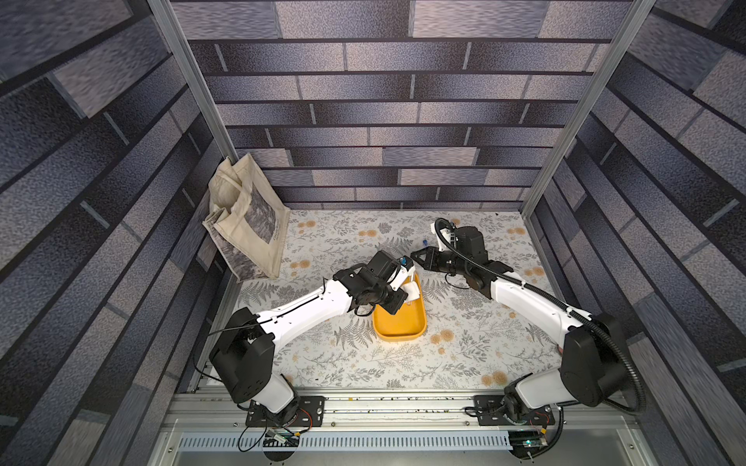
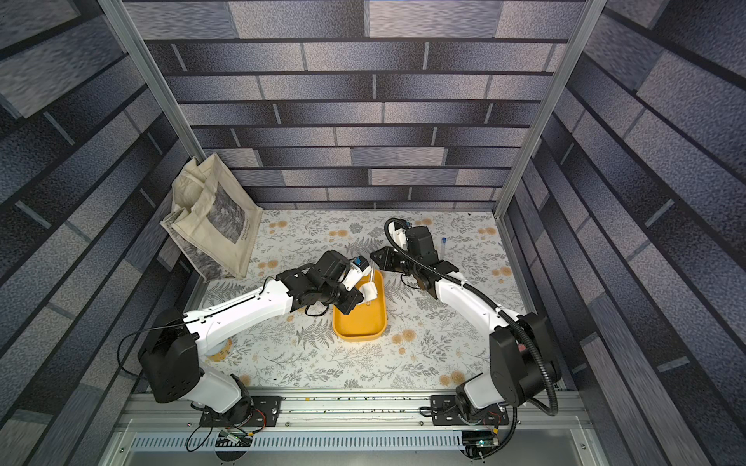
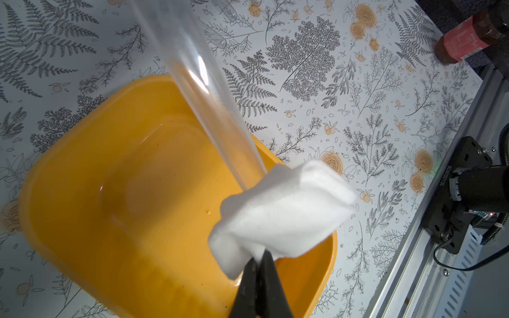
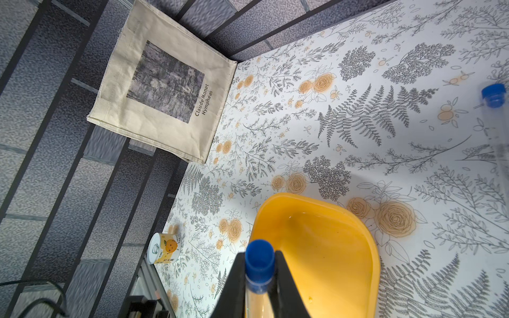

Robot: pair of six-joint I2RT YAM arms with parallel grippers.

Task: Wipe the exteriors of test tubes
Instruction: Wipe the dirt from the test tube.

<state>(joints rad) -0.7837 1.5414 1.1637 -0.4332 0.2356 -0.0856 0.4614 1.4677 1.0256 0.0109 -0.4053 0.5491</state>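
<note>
My right gripper (image 4: 259, 265) is shut on a clear test tube just below its blue cap (image 4: 259, 258). That tube (image 3: 203, 90) slants down over the yellow tray (image 3: 110, 192) and its lower end is buried in the folded white cloth (image 3: 283, 209). My left gripper (image 3: 259, 257) is shut on the cloth's edge. In both top views the two grippers (image 1: 415, 256) (image 1: 408, 292) meet above the tray's far end (image 2: 359, 327). More test tubes lie on the table: a blue-capped one (image 4: 494, 95), a cap (image 1: 425, 243), and rounded ends (image 3: 219, 40).
A canvas tote bag (image 1: 246, 226) leans in the far left corner. A small can (image 4: 164, 247) stands near the left arm's base. A brown bottle with a red label (image 3: 468, 38) lies by the right edge. A metal rail (image 1: 403, 407) runs along the front.
</note>
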